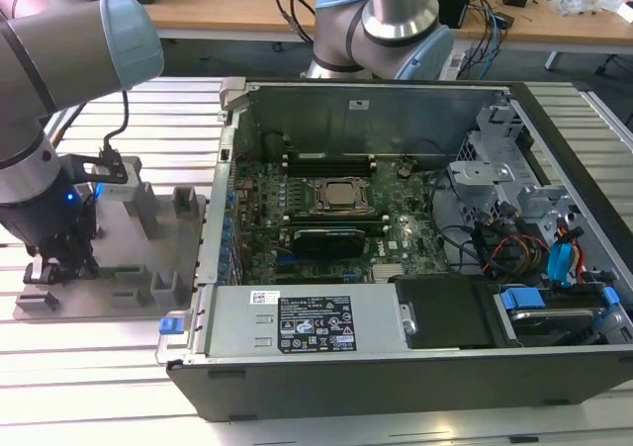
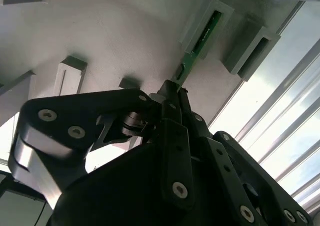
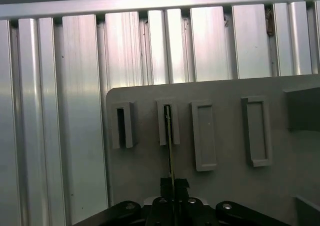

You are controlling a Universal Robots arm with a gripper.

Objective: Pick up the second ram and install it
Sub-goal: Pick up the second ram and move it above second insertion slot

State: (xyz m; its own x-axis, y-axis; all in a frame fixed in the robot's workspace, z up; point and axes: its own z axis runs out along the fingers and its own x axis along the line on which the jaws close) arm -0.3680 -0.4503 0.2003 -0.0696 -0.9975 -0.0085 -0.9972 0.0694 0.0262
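On the grey holder plate [image 3: 135, 178], claw [image 3: 173, 185] clamped on second ram [image 3: 170, 146], far end in slot [image 3: 161, 131]

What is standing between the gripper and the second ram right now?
Nothing visible. In the second wrist view the gripper is closed on one end of the ram, and the ram's other end sits in the slot of a gray holder.

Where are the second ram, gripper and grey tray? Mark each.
second ram [image 2: 204, 31], second wrist view, green board inside its holder.
gripper [image 3: 172, 184], first wrist view, between fingertips.
grey tray [image 3: 135, 176], first wrist view, bare plate.
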